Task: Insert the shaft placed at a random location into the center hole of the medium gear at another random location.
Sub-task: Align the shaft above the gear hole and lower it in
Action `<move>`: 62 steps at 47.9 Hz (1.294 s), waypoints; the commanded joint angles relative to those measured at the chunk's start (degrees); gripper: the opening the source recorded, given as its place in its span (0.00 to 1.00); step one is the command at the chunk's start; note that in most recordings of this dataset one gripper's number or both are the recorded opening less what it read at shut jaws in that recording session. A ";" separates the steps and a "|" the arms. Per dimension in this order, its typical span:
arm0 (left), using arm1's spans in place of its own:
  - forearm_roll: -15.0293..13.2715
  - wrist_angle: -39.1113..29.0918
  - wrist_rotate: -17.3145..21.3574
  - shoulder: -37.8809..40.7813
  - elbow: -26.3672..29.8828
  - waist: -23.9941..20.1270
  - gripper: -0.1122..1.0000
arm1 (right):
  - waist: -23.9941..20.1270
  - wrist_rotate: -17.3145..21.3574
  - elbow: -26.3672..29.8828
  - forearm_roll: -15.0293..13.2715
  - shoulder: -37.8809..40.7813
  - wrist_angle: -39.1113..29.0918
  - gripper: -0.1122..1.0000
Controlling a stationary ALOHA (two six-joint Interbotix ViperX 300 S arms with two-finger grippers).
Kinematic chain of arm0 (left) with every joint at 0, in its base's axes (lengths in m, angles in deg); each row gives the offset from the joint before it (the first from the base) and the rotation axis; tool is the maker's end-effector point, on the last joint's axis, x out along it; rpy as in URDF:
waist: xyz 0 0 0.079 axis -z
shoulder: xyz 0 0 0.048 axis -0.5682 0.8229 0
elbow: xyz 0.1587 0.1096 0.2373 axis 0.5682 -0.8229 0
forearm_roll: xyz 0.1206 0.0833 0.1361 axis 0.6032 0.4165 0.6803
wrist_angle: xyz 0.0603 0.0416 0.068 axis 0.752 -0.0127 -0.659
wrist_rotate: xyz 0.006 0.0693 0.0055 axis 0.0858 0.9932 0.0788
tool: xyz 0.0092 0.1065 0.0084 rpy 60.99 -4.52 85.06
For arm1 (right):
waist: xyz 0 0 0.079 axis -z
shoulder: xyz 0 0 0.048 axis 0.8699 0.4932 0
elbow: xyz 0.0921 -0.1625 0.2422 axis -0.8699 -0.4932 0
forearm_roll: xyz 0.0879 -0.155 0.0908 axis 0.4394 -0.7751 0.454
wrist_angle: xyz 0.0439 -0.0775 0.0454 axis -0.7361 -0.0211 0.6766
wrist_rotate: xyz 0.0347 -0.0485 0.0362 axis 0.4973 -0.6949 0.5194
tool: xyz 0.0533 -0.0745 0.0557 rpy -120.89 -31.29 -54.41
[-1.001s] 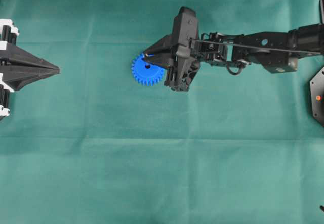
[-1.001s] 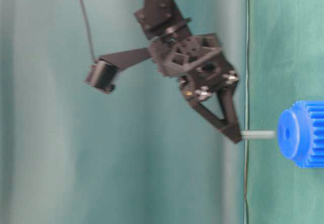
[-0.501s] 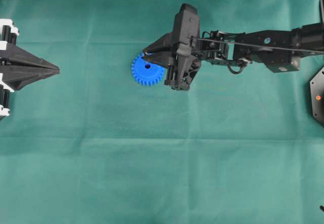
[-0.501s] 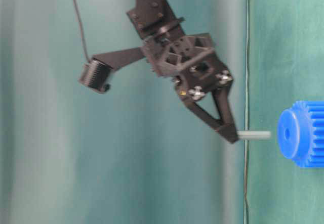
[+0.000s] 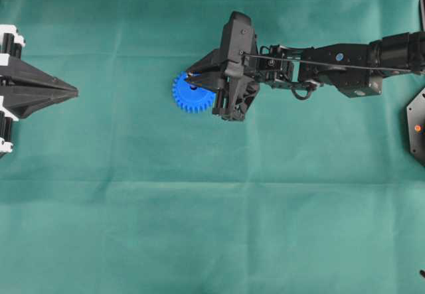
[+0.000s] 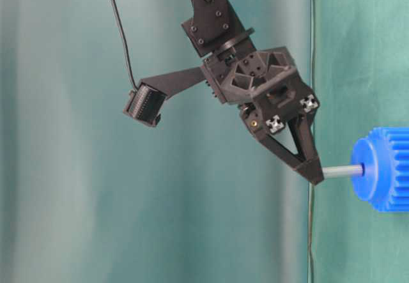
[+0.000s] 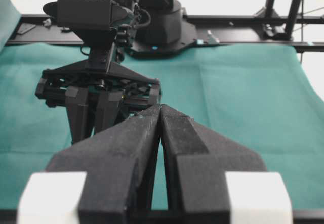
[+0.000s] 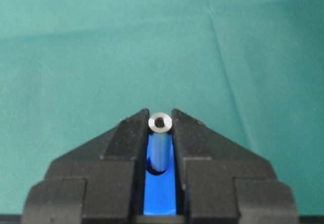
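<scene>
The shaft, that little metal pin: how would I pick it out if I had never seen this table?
Start at the green cloth and find the one bright blue gear. The right gripper reaches over it, fingers shut on the shaft, whose free end meets the gear's hub. It is the only silvery thing among black and blue parts.

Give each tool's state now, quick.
Left tool: closed, empty.
Right tool: closed on the shaft, its tip at the gear hole.

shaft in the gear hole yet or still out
Just entering: in the table-level view the shaft tip meets the medium gear's hub; depth cannot tell.
</scene>
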 commanded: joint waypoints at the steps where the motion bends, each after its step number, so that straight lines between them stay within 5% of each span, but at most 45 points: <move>1: 0.18 0.35 0.00 0.26 1.32 0.09 0.10 | 0.00 -0.26 0.97 0.26 -0.70 0.53 0.23; 62: 0.18 0.53 0.00 0.35 1.32 0.09 0.10 | -0.18 -0.26 0.26 0.26 1.14 2.46 0.23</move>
